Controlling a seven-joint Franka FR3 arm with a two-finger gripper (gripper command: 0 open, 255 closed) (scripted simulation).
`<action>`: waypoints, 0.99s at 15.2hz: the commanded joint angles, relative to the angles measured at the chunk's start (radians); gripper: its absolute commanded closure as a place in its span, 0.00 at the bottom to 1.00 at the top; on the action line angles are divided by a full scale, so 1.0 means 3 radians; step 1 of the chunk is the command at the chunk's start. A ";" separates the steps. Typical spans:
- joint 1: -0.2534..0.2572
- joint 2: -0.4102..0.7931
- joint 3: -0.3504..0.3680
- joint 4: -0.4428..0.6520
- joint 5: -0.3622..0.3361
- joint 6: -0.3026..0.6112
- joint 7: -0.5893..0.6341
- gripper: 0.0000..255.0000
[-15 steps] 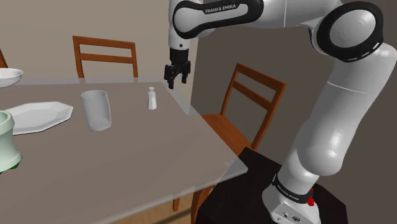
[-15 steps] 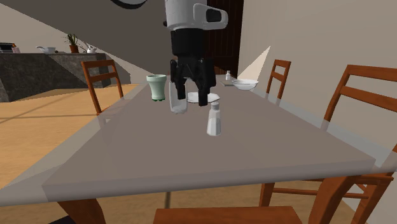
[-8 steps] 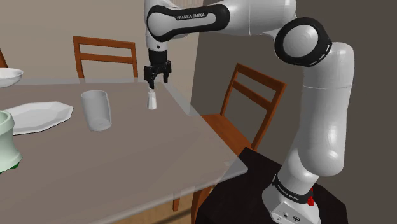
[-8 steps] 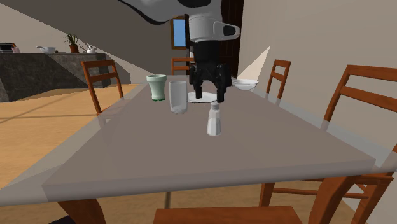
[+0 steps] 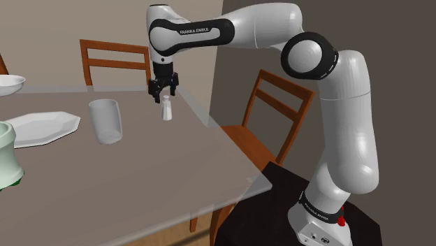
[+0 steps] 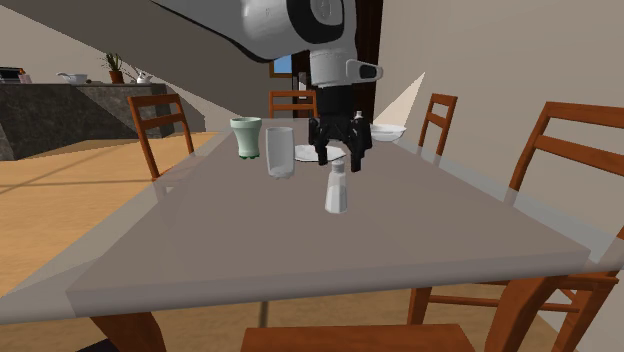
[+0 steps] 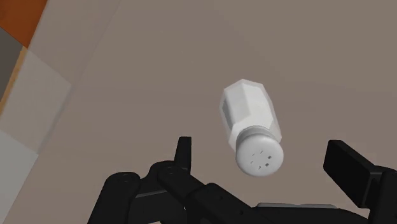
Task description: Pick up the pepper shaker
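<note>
The pepper shaker [image 5: 167, 109] is a small pale bottle with a grey perforated cap, standing upright on the grey table [image 5: 140, 168] near its far corner. It also appears in the second exterior view as the shaker [image 6: 337, 189] and from above as the shaker [image 7: 250, 125]. My black gripper [image 5: 162, 93] hovers just above the shaker's cap, fingers open. In the second exterior view the gripper [image 6: 339, 156] hangs over the cap, not touching it. In the wrist view the gripper [image 7: 267, 167] has its fingers spread either side of the cap, with gaps on both sides.
A clear glass [image 5: 105, 121] stands close beside the shaker in the shoulder view. A white plate [image 5: 38, 127], a green cup [image 5: 5, 155] and a white bowl [image 5: 10, 84] lie further along. Wooden chairs [image 5: 276, 112] surround the table; its edge is near the shaker.
The gripper has travelled from the table's corner toward the shaker and come down, now hanging right over its cap. The shaker has not moved.
</note>
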 commanded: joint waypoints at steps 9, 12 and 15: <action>-0.0005 0.0023 -0.0003 -0.0123 -0.0007 0.0147 0.0016 1.00; -0.0006 0.0020 -0.0003 -0.0128 -0.0006 0.0148 0.0014 1.00; -0.0003 0.0018 -0.0002 -0.0084 -0.0005 0.0104 0.0011 1.00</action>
